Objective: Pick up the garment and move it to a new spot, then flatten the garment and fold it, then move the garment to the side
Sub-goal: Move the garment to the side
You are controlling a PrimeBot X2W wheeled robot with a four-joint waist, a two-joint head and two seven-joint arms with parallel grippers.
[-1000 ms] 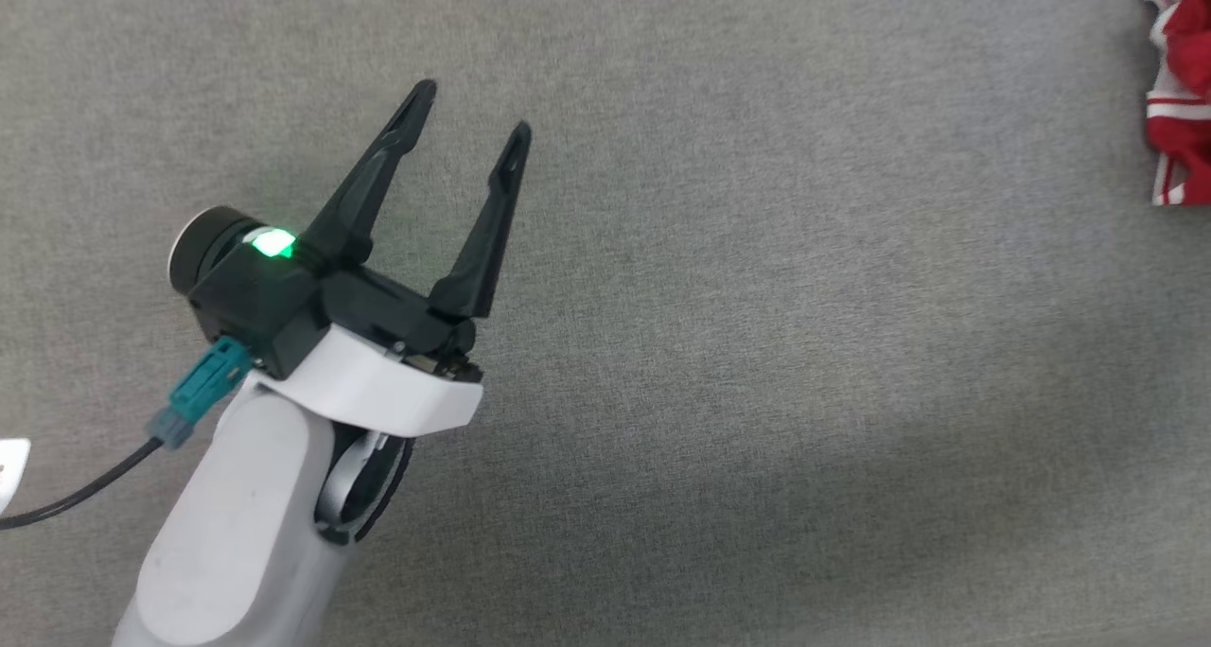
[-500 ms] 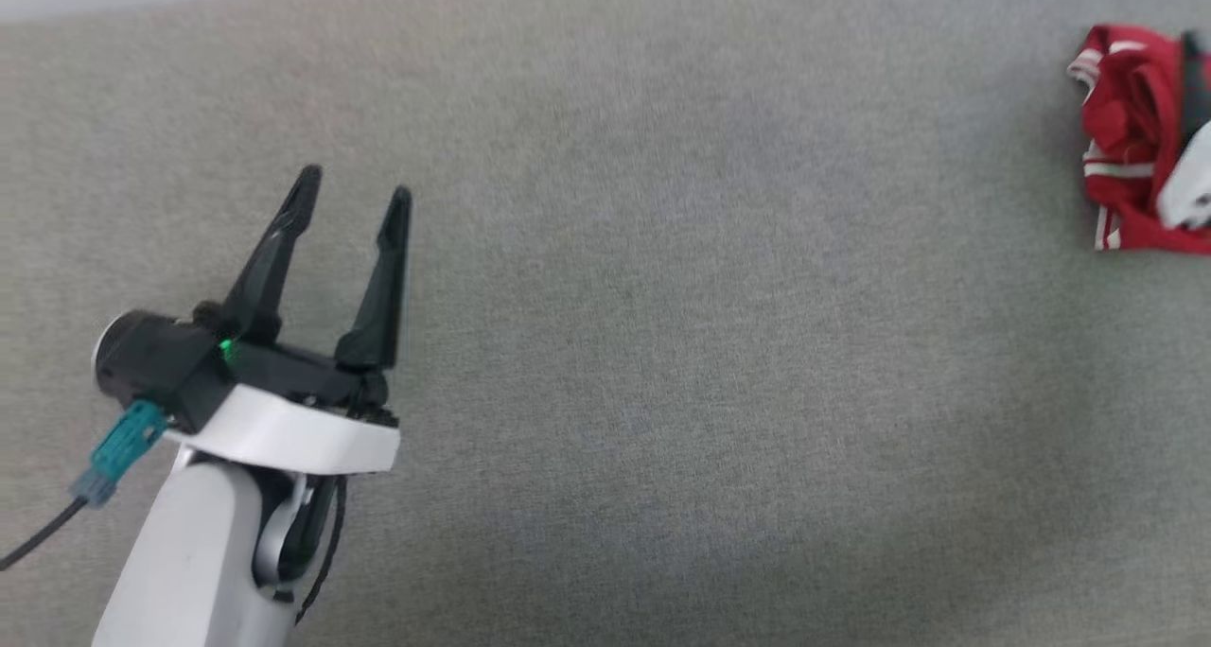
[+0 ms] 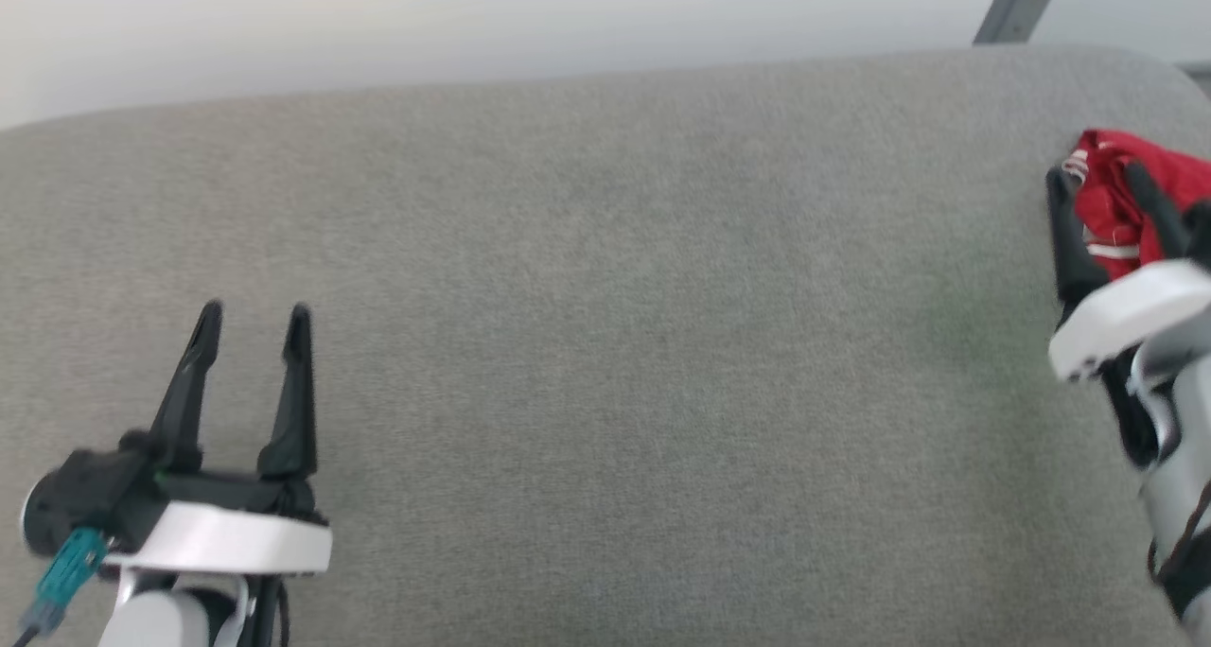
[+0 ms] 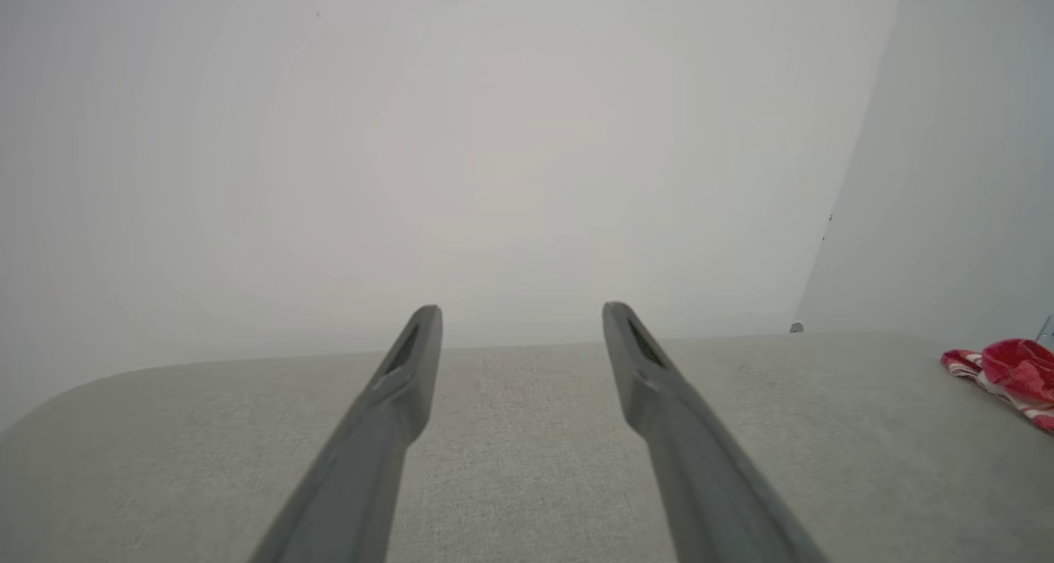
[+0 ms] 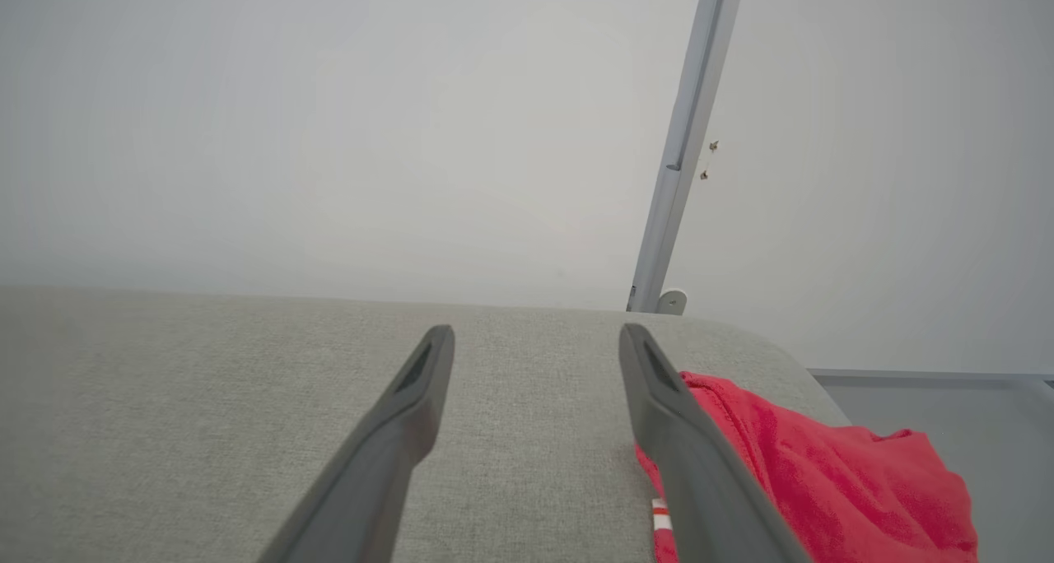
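The garment (image 5: 823,472) is seen bunched just ahead-right of the released right hand (image 3: 1093,176), well apart from the released left hand (image 3: 254,310)

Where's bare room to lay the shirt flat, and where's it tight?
Free: the middle of the grey padded surface, between left pincer and right pincer. Crowded: far right corner, where the crumpled red shirt lies by the right pincer.
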